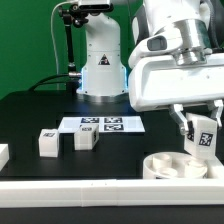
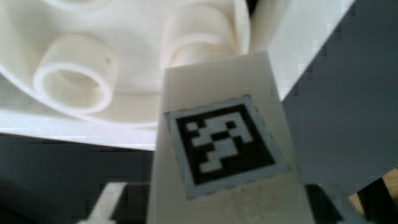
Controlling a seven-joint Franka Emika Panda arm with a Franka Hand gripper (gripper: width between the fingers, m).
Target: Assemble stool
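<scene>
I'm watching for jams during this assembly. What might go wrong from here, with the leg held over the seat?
1. The gripper holds the leg above the seat. If it comes down off-centre, it may catch the rim of a socket and jam.
2. Nothing visibly holds the seat in place, so a sideways push from the leg might shift it.

Exterior view: you have bright, even light and coarse, low detail. The white arm and seat disc are near washed out against the black table, where shadows barely show. Wrist view: your leg reads soft, its tag edges blurred; the seat disc behind is hazier and pale.
</scene>
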